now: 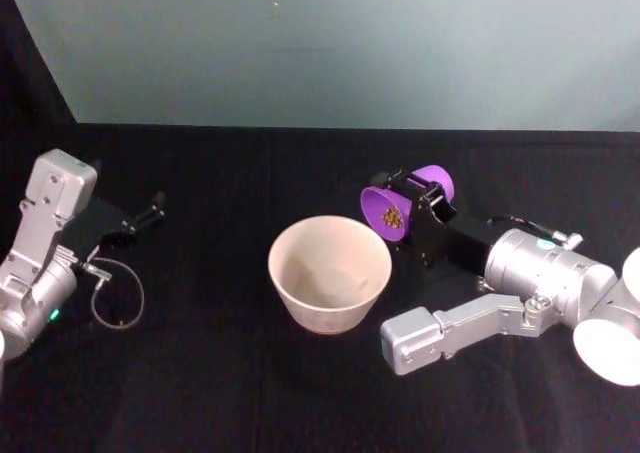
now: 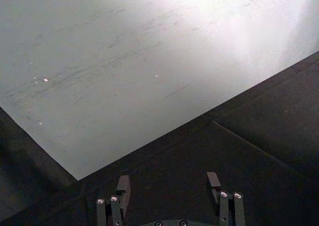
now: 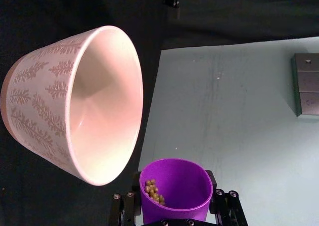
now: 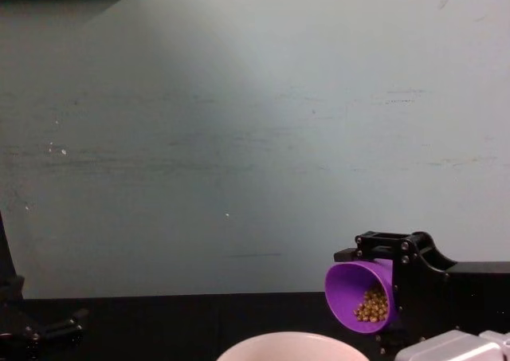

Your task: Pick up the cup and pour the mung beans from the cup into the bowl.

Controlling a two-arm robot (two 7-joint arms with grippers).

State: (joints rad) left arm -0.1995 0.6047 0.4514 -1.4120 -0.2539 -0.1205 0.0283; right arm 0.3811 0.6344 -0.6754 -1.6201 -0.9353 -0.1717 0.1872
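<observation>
My right gripper [image 1: 413, 197] is shut on the purple cup [image 1: 432, 182], holding it above the table just right of the bowl [image 1: 330, 273]. The cup lies tipped on its side with its mouth toward the bowl's rim. Mung beans [image 1: 392, 216] rest inside near the lower lip. In the right wrist view the cup [image 3: 174, 186] sits between the fingers [image 3: 227, 206] with beans [image 3: 154, 192] in it, and the bowl [image 3: 75, 101] looks bare inside. The chest view shows the tilted cup [image 4: 355, 285] above the bowl rim [image 4: 291, 343]. My left gripper [image 2: 168, 188] is parked open at the far left.
A black cloth [image 1: 200, 373] covers the table up to a pale green wall [image 1: 350, 43]. A thin cable loop [image 1: 118, 301] hangs beside the left arm [image 1: 45, 243]. The right arm's silver forearm [image 1: 540, 273] lies right of the bowl.
</observation>
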